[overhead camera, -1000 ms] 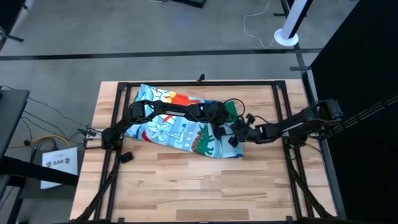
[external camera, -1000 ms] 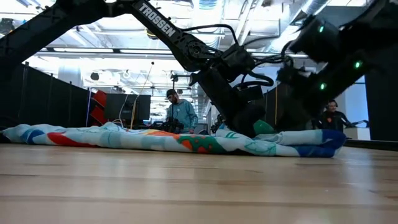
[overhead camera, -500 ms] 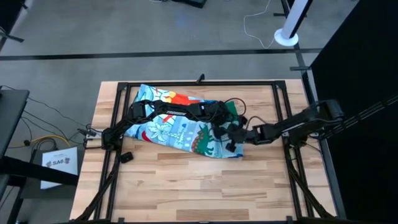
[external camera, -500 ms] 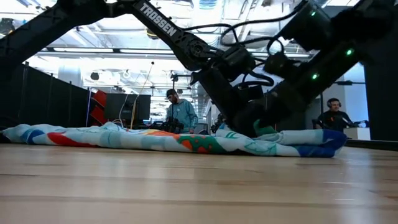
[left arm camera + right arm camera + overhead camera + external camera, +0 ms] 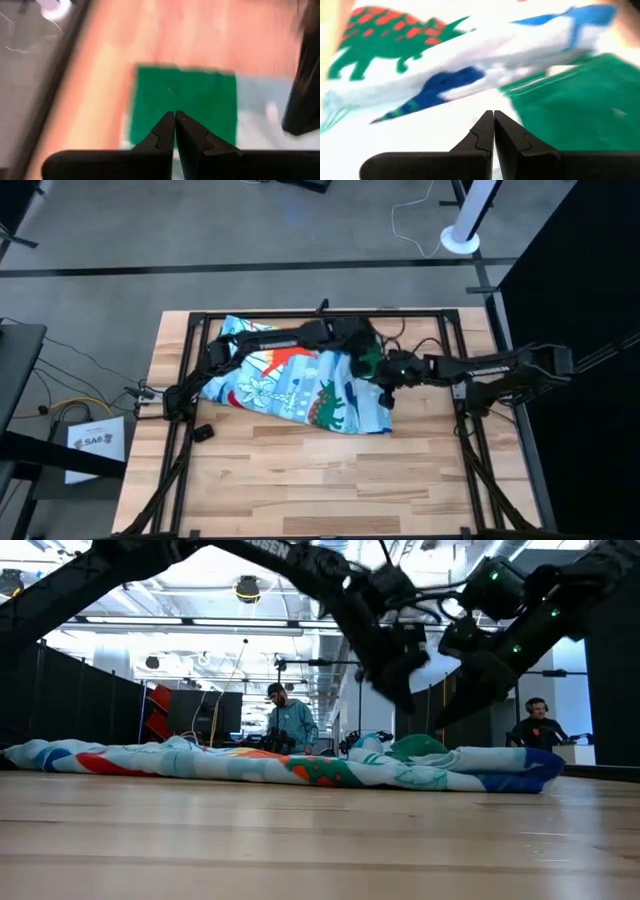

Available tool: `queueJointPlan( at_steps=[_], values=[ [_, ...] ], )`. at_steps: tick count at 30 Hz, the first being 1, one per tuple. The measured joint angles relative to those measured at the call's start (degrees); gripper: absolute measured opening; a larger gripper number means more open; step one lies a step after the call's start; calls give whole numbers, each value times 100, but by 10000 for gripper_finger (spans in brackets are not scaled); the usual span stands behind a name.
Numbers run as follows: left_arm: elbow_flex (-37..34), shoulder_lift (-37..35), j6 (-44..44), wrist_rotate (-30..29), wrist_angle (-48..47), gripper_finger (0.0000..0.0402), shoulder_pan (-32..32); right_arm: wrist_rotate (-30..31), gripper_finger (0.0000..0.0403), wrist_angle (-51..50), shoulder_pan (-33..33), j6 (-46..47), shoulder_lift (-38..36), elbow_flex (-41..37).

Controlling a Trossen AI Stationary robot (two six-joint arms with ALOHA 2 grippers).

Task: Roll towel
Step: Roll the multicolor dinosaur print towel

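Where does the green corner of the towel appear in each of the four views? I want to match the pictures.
High view: the green corner lies at the towel's right end, between the two grippers.
Low view: a green bump right of centre.
Left wrist view: a green rectangle beyond the shut left gripper.
Right wrist view: green cloth beside the shut right gripper.
Shared landmark: the green corner itself.

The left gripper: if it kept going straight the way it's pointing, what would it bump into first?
Probably the towel. The left gripper is shut and empty, above the towel's green patch, which fills its wrist view ahead. How far off is unclear.
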Motion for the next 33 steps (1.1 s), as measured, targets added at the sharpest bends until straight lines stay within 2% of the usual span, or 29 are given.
queueJointPlan(
  at_steps=[2,7,12,17,25,33],
  values=[
    [113,-179,-47,-21,-334,0,94,-382,0,-30,-167,-170,136,29],
    [-15,-381,-239,-354,-1642,0,336,-622,0,-76,-375,-653,534,399],
    [-709,-483,-603,-368,-2101,0,399,-965,0,-773,-517,-982,1357,1159],
    [-1637,-679,-880,-928,-2539,0,480,-1097,0,-1252,-590,-1232,2053,1861],
    [-3909,-1907,-1756,-977,-1802,0,768,-1099,0,-1926,-718,-1690,2740,2851],
    [-5854,-2866,-2595,-973,-1244,0,775,-875,0,-2338,-961,-1700,3266,3125]
  ],
)
